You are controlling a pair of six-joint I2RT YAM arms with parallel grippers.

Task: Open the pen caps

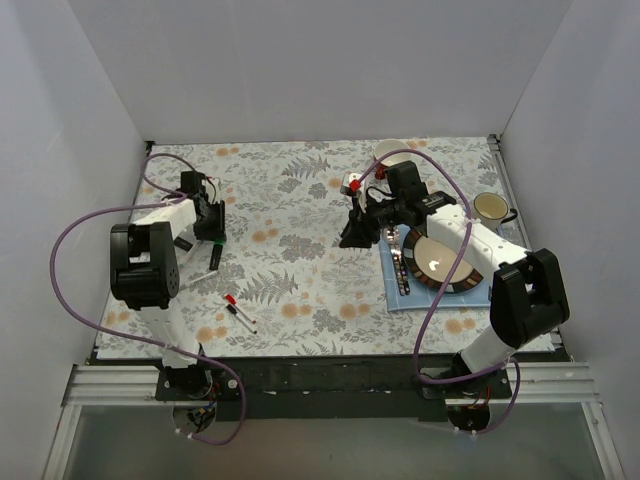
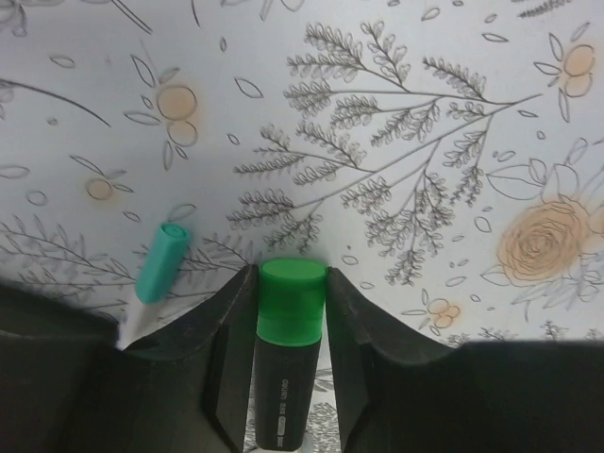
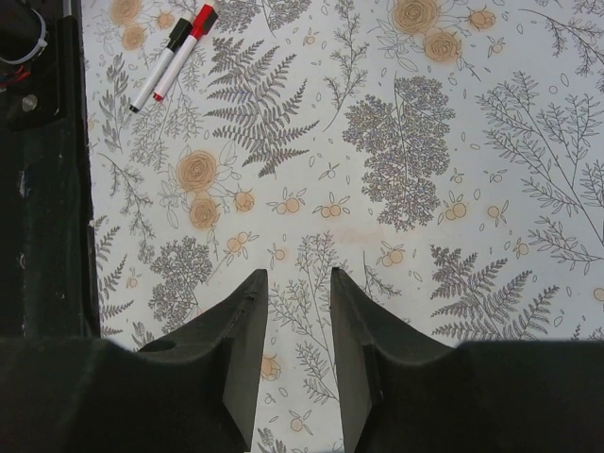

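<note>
A: Left jaws?

B: Closed around a dark marker (image 2: 281, 396) in the left wrist view, its green cap (image 2: 293, 300) showing between the tips and pointing toward twelve o'clock. Just beside it, at nine o'clock, a teal-capped pen (image 2: 160, 276) lying on the floral table (image 2: 425, 142).

A: Right jaws?

B: Parted and empty, hanging over the table's fern print in the right wrist view. Well apart at eleven o'clock, a red-capped pen (image 3: 184, 52) and a black-capped pen (image 3: 156, 64), side by side, both capped.

A: Step in hand, then?

B: Probably uncapping the held marker. No cap off yet, judging by these views.

A: Best way of doing it?

B: Bring the right jaws across toward nine o'clock in the overhead view. Line up with the barrel's axis, pinch only the green cap, then pull straight along the barrel with no sideways twist. Hold with the left jaws on the barrel, not the cap; at present apparently pressing on the cap only. Mind the teal-capped pen nearby.
</note>
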